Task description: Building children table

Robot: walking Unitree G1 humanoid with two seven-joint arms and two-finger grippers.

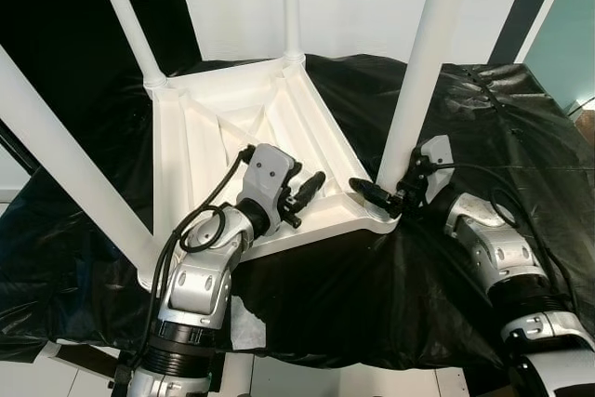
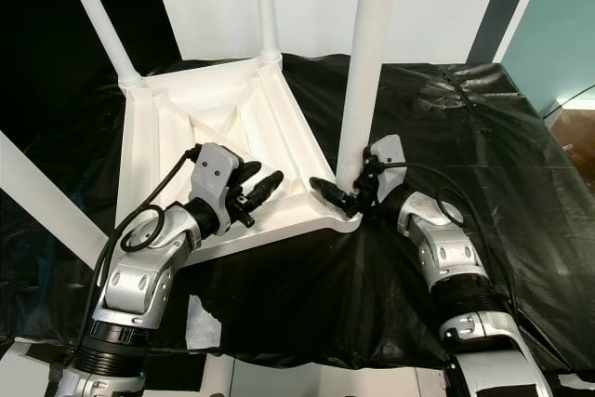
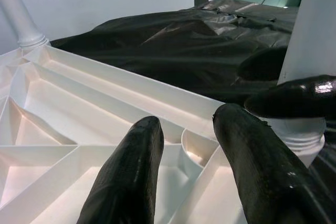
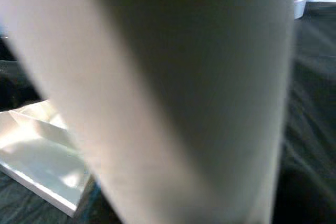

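Two claws work at frame centre: the right claw (image 1: 376,194) is clenched around the base of a white leg (image 1: 418,72), while the left claw (image 1: 302,194) hovers released over the upturned tabletop (image 1: 186,151), which lies on the black-draped desk (image 1: 521,127).

No readable text, labels, brands, numbers or signs anywhere.
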